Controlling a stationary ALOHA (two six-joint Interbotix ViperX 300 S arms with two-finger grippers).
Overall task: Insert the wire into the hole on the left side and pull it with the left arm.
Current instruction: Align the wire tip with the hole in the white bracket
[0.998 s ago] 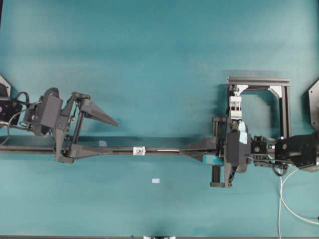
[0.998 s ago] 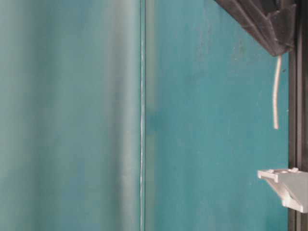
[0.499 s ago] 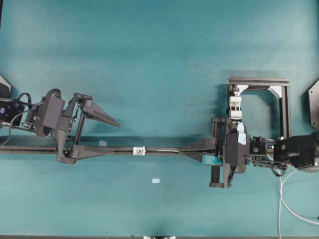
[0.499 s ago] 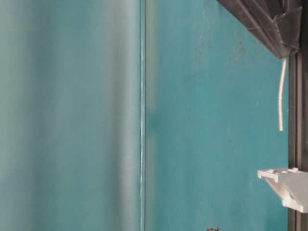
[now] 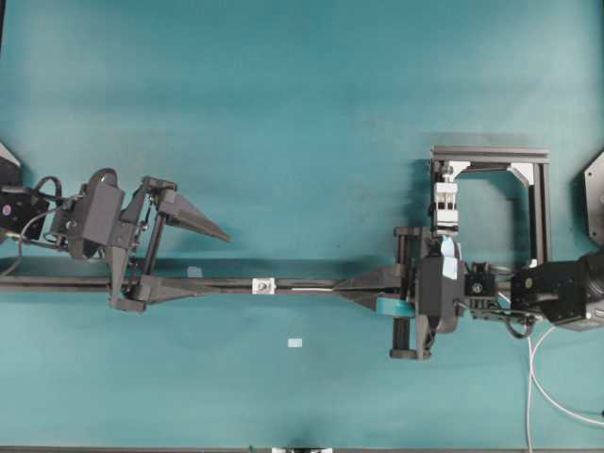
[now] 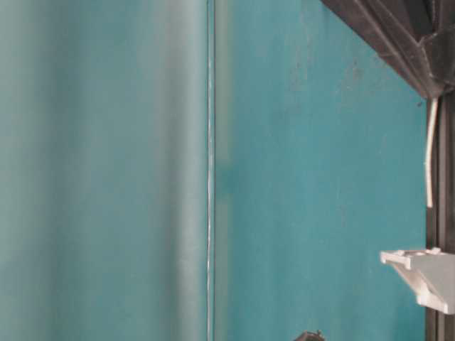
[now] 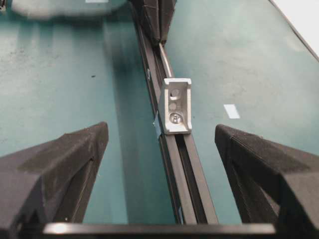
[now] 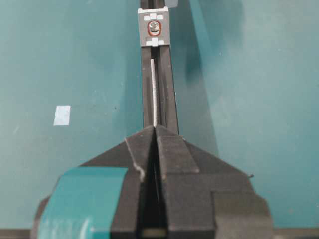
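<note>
The thin whitish wire point(image 8: 154, 89) sticks out of my right gripper point(image 8: 155, 128), which is shut on it. It runs along the black rail point(image 5: 57, 283), and its free tip stops just short of the small silver bracket point(image 5: 263, 285). The hole point(image 7: 174, 92) faces my left gripper point(image 7: 160, 130), which is open and straddles the rail a short way left of the bracket point(image 7: 176, 104). From overhead, the left gripper point(image 5: 222, 262) has one finger over the rail and the other splayed towards the back. The right gripper point(image 5: 337, 285) points left along the rail. The wire point(image 6: 429, 153) is just right of the bracket point(image 6: 423, 273).
A black and silver frame point(image 5: 491, 156) stands at the back right beside the right arm. A pale tape rectangle point(image 5: 295, 343) lies on the teal mat in front of the rail. A white cable point(image 5: 531, 377) trails off the right arm at the front right.
My right gripper has slid left along the rail with the wire, bringing the wire's tip closer to the bracket. The left gripper has stayed open and has barely shifted.
</note>
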